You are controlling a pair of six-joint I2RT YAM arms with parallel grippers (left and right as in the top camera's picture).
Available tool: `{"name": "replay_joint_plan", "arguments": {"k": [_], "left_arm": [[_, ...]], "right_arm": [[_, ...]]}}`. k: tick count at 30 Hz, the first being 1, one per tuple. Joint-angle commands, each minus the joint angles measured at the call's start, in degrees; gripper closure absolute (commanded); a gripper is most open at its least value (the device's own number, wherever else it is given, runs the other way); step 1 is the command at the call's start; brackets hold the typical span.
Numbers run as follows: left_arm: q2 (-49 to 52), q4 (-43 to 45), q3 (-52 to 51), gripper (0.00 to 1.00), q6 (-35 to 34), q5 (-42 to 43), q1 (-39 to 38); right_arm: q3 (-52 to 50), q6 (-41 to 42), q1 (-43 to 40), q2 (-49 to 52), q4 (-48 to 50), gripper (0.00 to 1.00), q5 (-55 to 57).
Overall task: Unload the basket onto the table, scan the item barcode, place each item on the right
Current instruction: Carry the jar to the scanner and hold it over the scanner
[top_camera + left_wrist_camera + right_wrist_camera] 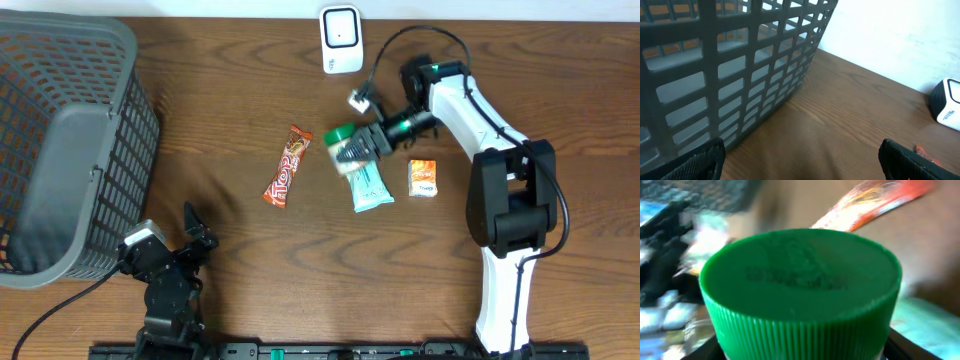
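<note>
A green-capped bottle (340, 142) is held over the table centre with my right gripper (358, 146) shut on it, beside a teal packet (367, 188). In the right wrist view its ribbed green cap (800, 290) fills the frame, my right gripper (800, 352) clamping it from both lower corners. No barcode shows. The white barcode scanner (341, 38) stands at the table's far edge, and it also appears in the left wrist view as the scanner (946, 102). My left gripper (196, 232) rests at the front left, open and empty; its fingers (700, 162) stand wide apart.
A large grey basket (60, 150) takes up the left side, and the basket wall (730, 65) is close to the left wrist. A red candy bar (287, 166) and a small orange box (423, 177) lie near the bottle.
</note>
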Motion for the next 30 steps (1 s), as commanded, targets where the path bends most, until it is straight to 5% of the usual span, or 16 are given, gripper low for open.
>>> {"name": "replay_joint_plan", "arguments": {"k": [1,30], "left_arm": [[-0.11,-0.22,-1.51,0.02,-0.26,-0.35,0.2],[-0.11,-0.22,-1.51,0.02,-0.26,-0.35,0.2]], "right_arm": [[3.87,17.35,0.59,0.13,5.38,0.52,8.52],[10.51,37.4,6.73,1.66,46.31,0.5,48.19]]}}
